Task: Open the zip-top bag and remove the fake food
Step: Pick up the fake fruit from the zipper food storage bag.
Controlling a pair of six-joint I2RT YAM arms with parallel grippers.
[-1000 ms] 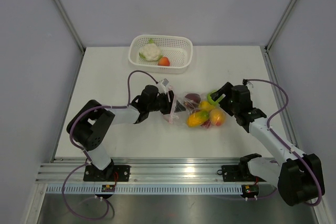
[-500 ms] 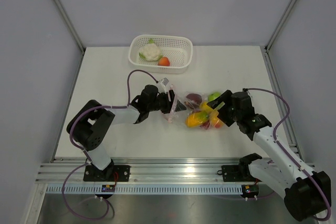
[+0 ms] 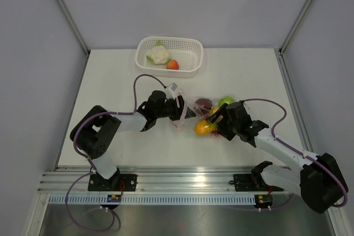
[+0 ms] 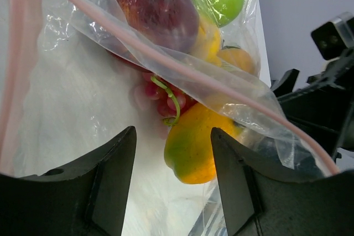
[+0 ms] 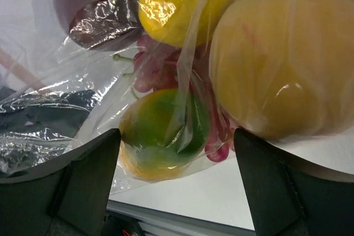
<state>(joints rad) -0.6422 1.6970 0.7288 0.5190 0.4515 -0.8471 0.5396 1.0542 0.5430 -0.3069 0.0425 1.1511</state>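
Plastic bag [image 4: 83, 98] film covered the fruit [image 3: 203, 127] between the spread jaws of our right end effector [image 5: 176, 136], so we feared closing would pinch film too. Our left end effector [image 4: 172, 134], also unclenched, would anchor nothing.

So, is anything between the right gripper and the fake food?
Yes. The clear film of the zip-top bag covers the fake food ahead of the open right gripper. The bag's mouth seems to face the left gripper instead.
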